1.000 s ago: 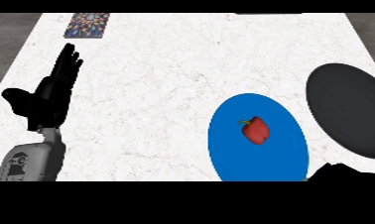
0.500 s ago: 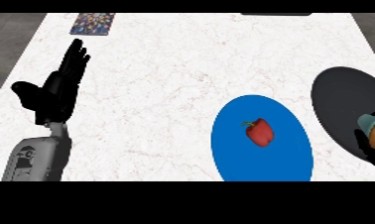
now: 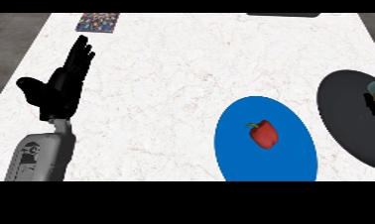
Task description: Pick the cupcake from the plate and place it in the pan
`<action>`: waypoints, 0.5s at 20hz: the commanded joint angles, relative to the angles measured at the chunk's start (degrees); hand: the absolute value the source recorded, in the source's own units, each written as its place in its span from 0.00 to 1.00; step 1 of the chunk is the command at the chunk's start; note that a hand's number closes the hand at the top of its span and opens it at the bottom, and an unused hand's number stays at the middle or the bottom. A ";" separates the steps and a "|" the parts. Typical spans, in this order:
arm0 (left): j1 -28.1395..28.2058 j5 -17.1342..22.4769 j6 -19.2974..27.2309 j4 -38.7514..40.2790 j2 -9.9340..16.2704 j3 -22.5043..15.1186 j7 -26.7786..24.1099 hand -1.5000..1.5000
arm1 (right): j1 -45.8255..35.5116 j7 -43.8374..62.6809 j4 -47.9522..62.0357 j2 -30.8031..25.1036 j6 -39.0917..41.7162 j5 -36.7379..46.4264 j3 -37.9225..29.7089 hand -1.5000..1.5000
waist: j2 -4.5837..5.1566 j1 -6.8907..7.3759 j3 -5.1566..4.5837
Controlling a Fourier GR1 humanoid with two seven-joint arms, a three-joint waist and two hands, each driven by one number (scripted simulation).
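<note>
We see a white marbled counter (image 3: 168, 79) from above. Our left hand (image 3: 62, 82) rests over its left side, fingers straight and pointing to the far edge, thumb spread out to the left, holding nothing; its grey forearm (image 3: 40, 156) comes in from the near edge.

A blue plate (image 3: 293, 163) lies near and to the right of centre. On it sits a red pepper (image 3: 264, 135) with a small stem, a little right of the plate's middle. We see no cupcake on the plate.

A dark pan (image 3: 341, 114) lies just right of the plate, cut by the right edge. At that edge, over the pan, a small pale blue-grey shape (image 3: 371, 87) and a dark bit below it show; we cannot tell what the pale shape is. The dark bit is part of our right hand.

At the far left corner lies a small patterned card (image 3: 98, 22). A dark object (image 3: 282, 14) shows at the far edge, right of centre.
</note>
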 commanded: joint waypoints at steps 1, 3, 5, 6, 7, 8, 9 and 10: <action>-2.10 -0.57 0.65 -0.67 -0.20 -0.77 3.27 0.50 | -9.40 -7.75 18.61 -0.16 -3.98 2.14 -0.47 1.00 | 0.04 0.09 0.05; 1.00 -0.80 0.23 1.41 -0.57 -0.35 -2.30 0.50 | -12.78 -11.25 25.49 -3.05 -2.80 2.67 -1.13 1.00 | 0.17 0.17 0.02; 0.67 -0.33 -0.41 1.65 0.14 0.20 -2.26 0.50 | -15.83 -8.55 29.27 -0.80 1.96 0.48 -0.92 1.00 | 0.19 0.38 0.01; -1.19 -0.48 0.19 1.17 -0.44 -0.30 -0.92 0.50 | -14.06 -10.52 32.08 -0.35 1.39 1.30 -0.70 0.00 | 0.29 0.18 0.06; 1.14 -0.28 -0.42 1.75 -1.09 -0.75 -2.57 0.50 | -13.92 -7.22 32.50 -1.43 7.83 1.07 0.54 0.00 | 0.50 0.86 0.04; 0.01 -0.69 -0.65 2.72 -0.60 -0.70 -3.67 0.50 | -15.38 -7.26 33.40 0.16 11.22 0.37 1.36 0.00 | 0.67 0.98 0.05; -0.54 -0.60 -0.70 2.51 0.07 -0.22 -2.93 0.50 | -16.94 -6.84 35.11 -1.55 15.40 0.14 1.50 0.00 | 0.51 0.85 0.03; -0.48 -1.13 0.53 3.11 -1.08 -0.67 -1.99 0.50 | -17.53 -8.20 37.29 0.35 14.25 0.73 1.90 0.00 | 0.47 0.62 0.07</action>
